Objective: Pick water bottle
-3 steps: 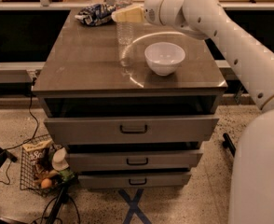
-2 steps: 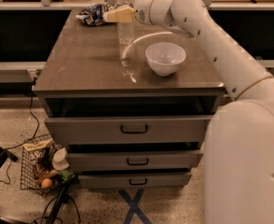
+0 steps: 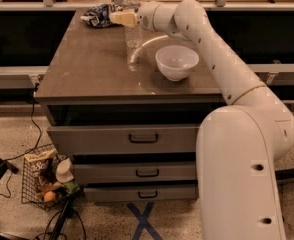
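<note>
Gripper point(image 3: 121, 18) moved further across since 1 s ago, now overlapping water bottle point(image 3: 132, 41) upper body. Water bottle upright on bench point(image 3: 87, 69), not lifted. Clenched or released: can't tell. Approach approx done; grasp unconfirmed.

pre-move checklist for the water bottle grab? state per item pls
1. Water bottle upright on the table: ok.
2. Gripper at the bottle's upper body, overlapping it in the camera view: ok.
3. Gripper actually in contact with the bottle: cannot tell.
4. White bowl stands apart from the bottle: ok.
5. Crumpled bag at the back edge, clear of the gripper: cannot tell.
</note>
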Motion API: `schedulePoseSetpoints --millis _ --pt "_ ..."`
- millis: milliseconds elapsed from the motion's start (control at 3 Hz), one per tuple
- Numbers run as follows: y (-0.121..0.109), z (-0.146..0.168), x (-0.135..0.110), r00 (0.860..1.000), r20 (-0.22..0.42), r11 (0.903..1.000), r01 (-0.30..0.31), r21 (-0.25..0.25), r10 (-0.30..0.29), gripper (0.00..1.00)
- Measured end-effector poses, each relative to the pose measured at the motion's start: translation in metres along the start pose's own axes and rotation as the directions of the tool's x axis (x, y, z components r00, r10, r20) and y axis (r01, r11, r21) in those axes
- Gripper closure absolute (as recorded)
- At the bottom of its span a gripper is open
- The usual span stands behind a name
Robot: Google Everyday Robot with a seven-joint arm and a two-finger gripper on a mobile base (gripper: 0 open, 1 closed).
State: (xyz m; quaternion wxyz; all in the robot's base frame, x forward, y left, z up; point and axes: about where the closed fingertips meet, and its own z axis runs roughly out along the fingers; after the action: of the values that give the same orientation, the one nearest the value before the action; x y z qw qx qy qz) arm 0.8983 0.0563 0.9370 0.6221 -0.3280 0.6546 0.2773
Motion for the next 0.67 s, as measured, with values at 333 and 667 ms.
schedulePoseSetpoints --millis 333,667 --pt "0.0025 0.0011 0.0001 1.0 -0.003 1.0 0.001 -0.004 -0.001 0.49" --pt "0.0048 0.0037 0.001 1.0 -0.004 1.0 0.0 -0.008 0.0 0.72"
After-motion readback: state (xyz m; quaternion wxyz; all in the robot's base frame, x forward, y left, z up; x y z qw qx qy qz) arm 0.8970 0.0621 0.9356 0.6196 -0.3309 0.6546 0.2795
